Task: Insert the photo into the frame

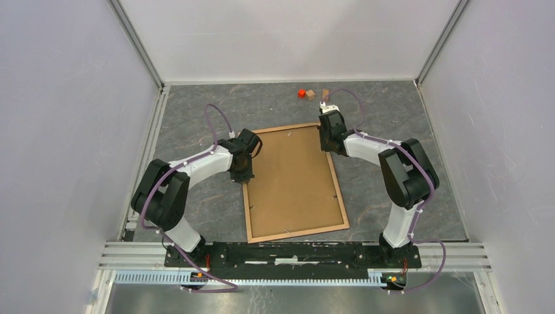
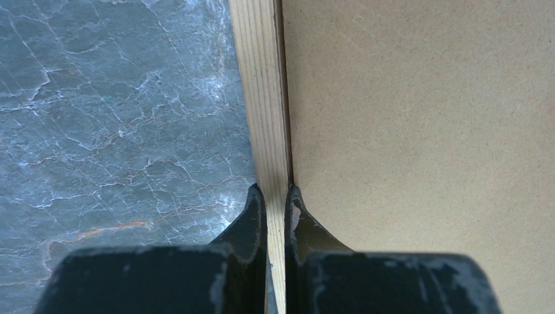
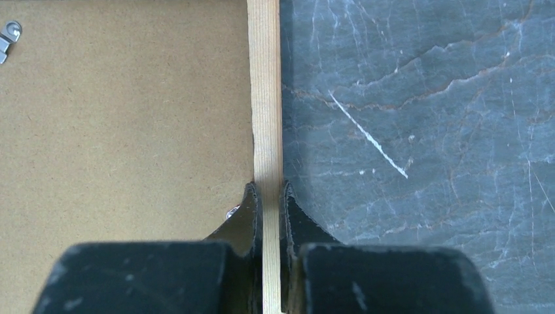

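Observation:
The frame (image 1: 298, 233) lies flat in the middle of the table, light wood rails up, with a plain brown backing board (image 1: 291, 183) inside it. The photo is hidden or out of view. My left gripper (image 1: 242, 175) is on the frame's left rail. In the left wrist view it (image 2: 276, 196) is shut on that wood rail (image 2: 262, 98), next to the board (image 2: 419, 131). My right gripper (image 1: 325, 144) is on the right rail near the far corner. In the right wrist view it (image 3: 268, 191) is shut on the rail (image 3: 265, 98).
A red cube (image 1: 302, 93) and a small wooden block (image 1: 310, 94) sit near the back wall. A metal clip (image 3: 8, 36) is fixed on the backing board (image 3: 124, 131). White walls enclose the grey marbled table (image 1: 196, 131) on three sides.

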Tool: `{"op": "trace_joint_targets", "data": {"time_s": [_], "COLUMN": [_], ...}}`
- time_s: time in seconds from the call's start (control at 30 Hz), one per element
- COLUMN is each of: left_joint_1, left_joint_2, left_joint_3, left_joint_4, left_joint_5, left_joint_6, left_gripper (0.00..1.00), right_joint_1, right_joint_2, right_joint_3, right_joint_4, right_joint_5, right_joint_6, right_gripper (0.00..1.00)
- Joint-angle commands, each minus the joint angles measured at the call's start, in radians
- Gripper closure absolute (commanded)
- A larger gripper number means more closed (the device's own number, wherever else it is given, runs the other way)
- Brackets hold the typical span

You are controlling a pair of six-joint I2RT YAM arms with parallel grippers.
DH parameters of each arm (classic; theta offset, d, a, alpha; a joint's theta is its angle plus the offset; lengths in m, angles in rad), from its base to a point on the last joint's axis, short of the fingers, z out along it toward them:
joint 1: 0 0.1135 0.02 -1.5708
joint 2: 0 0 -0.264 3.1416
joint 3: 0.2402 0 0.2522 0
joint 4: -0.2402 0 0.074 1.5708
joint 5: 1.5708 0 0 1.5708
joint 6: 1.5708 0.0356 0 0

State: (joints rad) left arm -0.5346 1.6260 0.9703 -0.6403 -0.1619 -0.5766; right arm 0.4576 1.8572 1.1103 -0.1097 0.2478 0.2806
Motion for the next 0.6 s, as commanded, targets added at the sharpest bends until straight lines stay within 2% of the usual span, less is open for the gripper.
{"op": "trace_joint_targets", "data": {"time_s": [0.0,0.1,0.23,0.37,0.57], "left_joint_1": [-0.036,-0.039,-0.039,-0.039,-0.039], "left_joint_2": [0.033,0.044,0.064,0.082,0.115], "left_joint_3": [0.044,0.076,0.122,0.157,0.19], "left_joint_4": [0.018,0.006,0.001,-0.006,-0.015], "left_joint_5": [-0.058,-0.061,-0.037,-0.028,-0.014], "left_joint_6": [0.09,0.1,0.102,0.115,0.126], "left_gripper": [0.98,0.98,0.98,0.98,0.98], "right_joint_1": [0.009,-0.006,-0.017,-0.019,-0.018], "right_joint_2": [-0.079,-0.145,-0.175,-0.093,0.061], "right_joint_3": [0.004,-0.013,-0.019,0.059,0.27], "right_joint_4": [-0.098,-0.053,-0.021,-0.026,-0.07], "right_joint_5": [-0.057,-0.089,-0.096,-0.112,-0.152], "right_joint_6": [0.017,-0.011,-0.075,-0.195,-0.251], "right_gripper": [0.89,0.57,0.36,0.27,0.24]}}
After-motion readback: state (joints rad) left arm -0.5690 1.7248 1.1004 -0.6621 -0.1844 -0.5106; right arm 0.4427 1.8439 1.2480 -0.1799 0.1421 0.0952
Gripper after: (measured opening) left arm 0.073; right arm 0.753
